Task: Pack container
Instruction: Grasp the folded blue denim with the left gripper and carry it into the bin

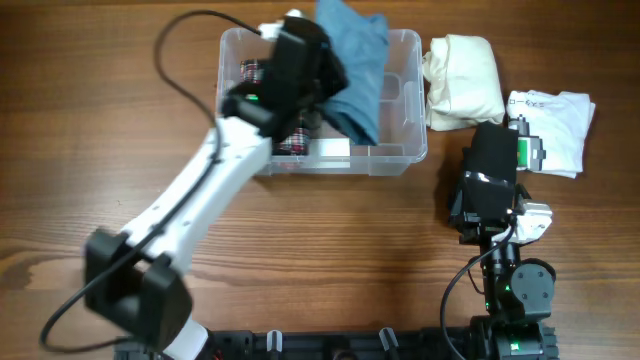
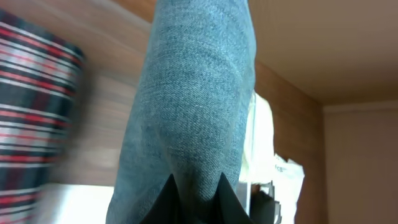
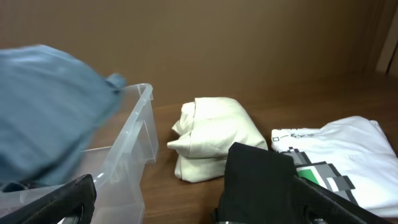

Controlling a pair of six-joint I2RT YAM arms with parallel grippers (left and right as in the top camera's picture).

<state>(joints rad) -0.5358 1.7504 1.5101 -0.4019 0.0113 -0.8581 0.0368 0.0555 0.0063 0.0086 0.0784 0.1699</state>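
Overhead: container [image 1: 390,160] sits at the far middle of the bench [image 1: 330,250], open side up. Left pincer [image 1: 322,92] is over its middle with a blue denim garment [image 1: 355,65] hanging from it. Part of the cloth drapes past the far rim and the lower end is inside. A plaid garment [image 1: 290,135] is already packed at the left end. A cream garment [image 1: 462,80] lies just beside the container's right wall, and a white printed tee [image 1: 552,125] lies right of that. Right arm [image 1: 490,195] is near its base, well apart from the tub.

Left wrist: the pincer is clenched on the denim, which bunches between the fingertips and fills the view. Plaid is off to one side. The tub walls don't read here.

Right wrist: right pincer [image 3: 199,208] is released, with its jaws spread wide. A black folded item [image 3: 261,177] sits between them. Can't tell whether it touches either finger. The container's corner, the cream bundle and the tee are ahead.

Step, my read: placing the denim, second item in. The next move calls for lowering it to the right of the plaid, pulling the overhang inside the rim, then releasing. Snag risk is the far rim.
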